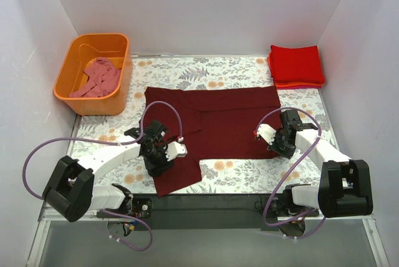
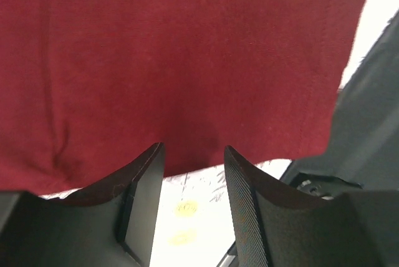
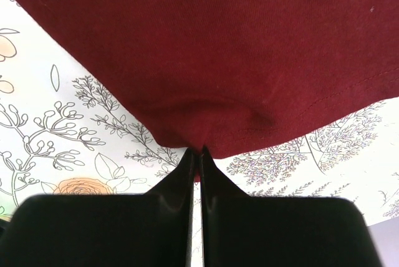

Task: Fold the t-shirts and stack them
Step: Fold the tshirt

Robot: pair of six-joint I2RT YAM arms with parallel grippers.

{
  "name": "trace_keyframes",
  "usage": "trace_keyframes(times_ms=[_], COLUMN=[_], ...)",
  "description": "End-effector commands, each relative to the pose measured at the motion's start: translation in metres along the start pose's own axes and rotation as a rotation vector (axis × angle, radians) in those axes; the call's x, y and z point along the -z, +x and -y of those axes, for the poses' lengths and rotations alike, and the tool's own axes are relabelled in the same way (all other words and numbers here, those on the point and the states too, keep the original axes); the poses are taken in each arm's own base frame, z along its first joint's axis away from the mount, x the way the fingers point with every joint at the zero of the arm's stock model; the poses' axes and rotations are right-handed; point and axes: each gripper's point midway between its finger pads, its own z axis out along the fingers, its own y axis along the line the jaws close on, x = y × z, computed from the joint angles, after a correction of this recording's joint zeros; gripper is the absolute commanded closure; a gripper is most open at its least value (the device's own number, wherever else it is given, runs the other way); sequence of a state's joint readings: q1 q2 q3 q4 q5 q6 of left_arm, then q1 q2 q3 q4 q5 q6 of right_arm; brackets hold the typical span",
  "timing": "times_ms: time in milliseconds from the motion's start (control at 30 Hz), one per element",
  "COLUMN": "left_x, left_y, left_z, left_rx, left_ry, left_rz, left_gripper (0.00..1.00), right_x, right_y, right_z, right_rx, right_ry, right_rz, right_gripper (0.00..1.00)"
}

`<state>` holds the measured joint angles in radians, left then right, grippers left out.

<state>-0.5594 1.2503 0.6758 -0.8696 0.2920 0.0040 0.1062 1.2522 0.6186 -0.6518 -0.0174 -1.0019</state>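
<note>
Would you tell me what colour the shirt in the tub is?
Dusty pink; the shirt in the orange tub shows best in the top external view.

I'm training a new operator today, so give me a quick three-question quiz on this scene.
1. True or false: the right claw is shut on the maroon shirt.
2. Where is the pink shirt? A) on the maroon shirt B) in the tub C) in the right claw
3. Fill in: the left claw is ____.
Key: 1 true; 2 B; 3 open.
</note>
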Motion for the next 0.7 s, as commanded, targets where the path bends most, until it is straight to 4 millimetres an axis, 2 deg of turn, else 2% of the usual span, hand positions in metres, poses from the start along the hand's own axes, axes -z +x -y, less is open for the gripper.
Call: trace_keyframes(times_ms=[0,133,167,233,267,400,567,600,667], left_x=[-0.015,-0.027,-0.028,-0.029,-0.03,-0.021,0.009,0.018,0.027], left_y=[0.007,0.025,0.025,0.029,0.03,0.023,-0.001,-0.012,-0.015], left_z=[-0.007,-0.003,-0.006,-0.007,-0.006,-0.007,-0.002,-0.005,-0.003], left_rx=[0.004,-0.016,-0.024,-0.034,-0.035,-0.034,-0.015,-0.018,-0.015], left_ry=[-0.057,-0.074,-0.088,-0.099,-0.098,-0.098,-0.079,-0.093,-0.094], left_rz=[-0.045,-0.108,-0.108,-0.132,-0.135,-0.132,-0.078,-0.051,-0.046], left_gripper=[0.59,0.6,0.63,0.72,0.84,1.0,1.0,1.0,1.0], right_x=[0.006,0.007,0.007,0.006,0.006,0.011,0.027,0.03,0.034], right_y=[-0.01,-0.009,-0.01,-0.009,-0.009,-0.011,-0.015,-0.016,-0.018], right_z=[0.006,0.007,0.007,0.006,0.007,0.009,0.012,0.014,0.016], right_rx=[-0.001,0.005,0.005,0.014,0.013,0.021,0.059,0.063,0.074], right_ry=[-0.003,-0.001,0.0,-0.003,-0.003,0.006,0.039,0.05,0.059], right_rz=[0.03,0.024,0.025,0.025,0.025,0.034,0.056,0.062,0.068], right_gripper=[0.99,0.99,0.99,0.99,0.99,0.99,0.99,0.99,0.99])
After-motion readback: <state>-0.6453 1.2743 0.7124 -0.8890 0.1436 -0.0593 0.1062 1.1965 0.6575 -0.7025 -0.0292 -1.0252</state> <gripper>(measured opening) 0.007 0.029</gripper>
